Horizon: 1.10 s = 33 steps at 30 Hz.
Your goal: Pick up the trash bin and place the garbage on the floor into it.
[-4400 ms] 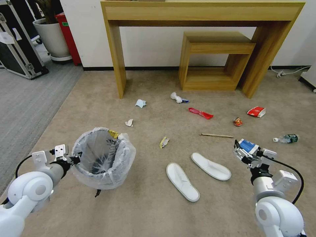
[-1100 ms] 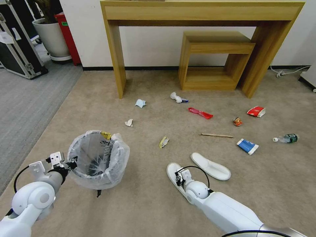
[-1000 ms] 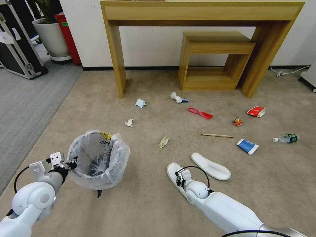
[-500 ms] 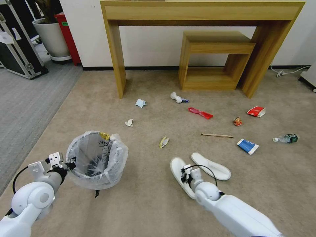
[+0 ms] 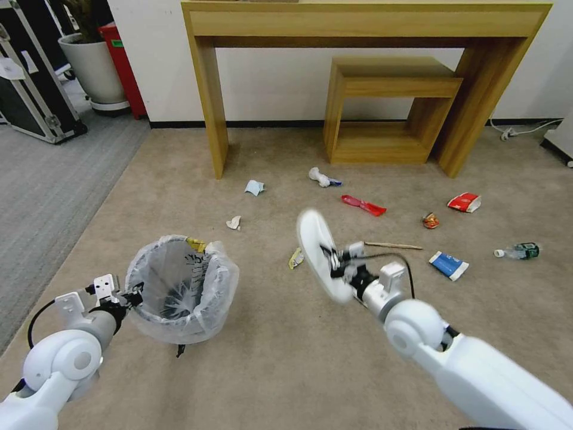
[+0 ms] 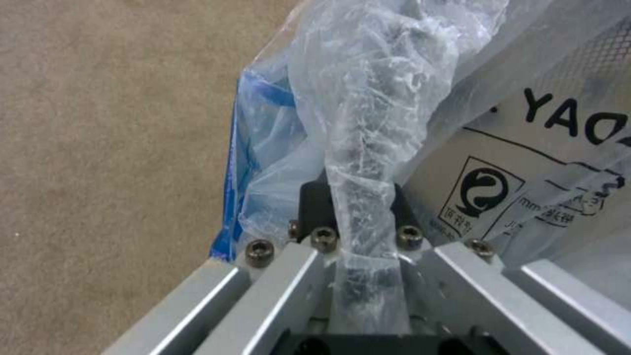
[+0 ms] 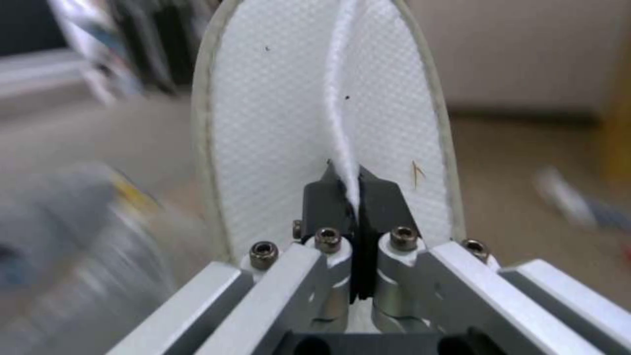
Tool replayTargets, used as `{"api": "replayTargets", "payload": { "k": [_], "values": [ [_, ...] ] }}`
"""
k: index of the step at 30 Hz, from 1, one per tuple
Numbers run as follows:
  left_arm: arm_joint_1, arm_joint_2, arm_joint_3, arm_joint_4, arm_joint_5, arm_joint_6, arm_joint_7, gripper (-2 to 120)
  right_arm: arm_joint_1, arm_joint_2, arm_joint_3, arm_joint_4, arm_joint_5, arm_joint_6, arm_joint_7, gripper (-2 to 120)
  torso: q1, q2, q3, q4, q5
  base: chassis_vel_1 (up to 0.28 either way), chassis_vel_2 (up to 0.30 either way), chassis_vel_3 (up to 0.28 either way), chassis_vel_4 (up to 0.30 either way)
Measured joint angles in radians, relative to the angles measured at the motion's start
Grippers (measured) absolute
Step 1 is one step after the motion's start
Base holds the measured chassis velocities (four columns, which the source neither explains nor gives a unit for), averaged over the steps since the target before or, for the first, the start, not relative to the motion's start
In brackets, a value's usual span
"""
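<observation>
Right gripper (image 7: 352, 197) pinches slipper (image 5: 317, 254) strap, visible from wrist; left gripper (image 6: 355, 197) clamps trash bin (image 5: 182, 286) rim.

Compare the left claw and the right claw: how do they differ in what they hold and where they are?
The left claw is shut on the bag-covered rim of the trash bin, while the right claw is shut on the strap of a white slipper. The left claw sits at the bin's left side; the right claw is to the bin's right, holding the slipper in the air, tilted on edge. Both are shut on a thin fold of material.
</observation>
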State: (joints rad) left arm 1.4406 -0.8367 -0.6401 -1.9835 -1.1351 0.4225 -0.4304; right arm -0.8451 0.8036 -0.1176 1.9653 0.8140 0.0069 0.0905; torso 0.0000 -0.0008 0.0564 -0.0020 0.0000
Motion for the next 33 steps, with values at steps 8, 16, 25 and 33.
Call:
{"api": "replayTargets", "payload": {
  "k": [8, 16, 25, 33],
  "values": [
    [0.013, -0.001, -0.002, -0.028, -0.005, 0.006, -0.007, 0, 0.107, 0.034, -0.092, 0.009, 0.012, 0.194, -0.155, 0, 0.000, 0.000, 0.000, 0.0000, -0.0001, 0.000, 0.000, 0.000, 0.000],
    [0.016, -0.003, -0.001, -0.042, -0.009, 0.011, -0.014, 0, 0.252, 0.116, -0.232, -0.049, 0.001, 0.280, -0.244, 0, 0.000, 0.000, 0.000, 0.0000, -0.0001, 0.000, 0.000, 0.000, 0.000],
    [0.020, 0.000, -0.006, -0.049, -0.014, 0.012, -0.016, 0, 0.340, 0.225, -0.389, -0.133, -0.032, 0.309, -0.249, 0, 0.000, 0.000, 0.000, 0.0001, -0.0002, 0.000, 0.000, 0.000, 0.000],
    [0.018, 0.003, -0.008, -0.046, -0.018, 0.012, -0.016, 0, 0.398, 0.340, -0.523, -0.249, -0.094, 0.353, -0.253, 0, 0.000, 0.000, 0.000, 0.0001, -0.0003, 0.000, 0.000, 0.000, 0.000]
  ]
}}
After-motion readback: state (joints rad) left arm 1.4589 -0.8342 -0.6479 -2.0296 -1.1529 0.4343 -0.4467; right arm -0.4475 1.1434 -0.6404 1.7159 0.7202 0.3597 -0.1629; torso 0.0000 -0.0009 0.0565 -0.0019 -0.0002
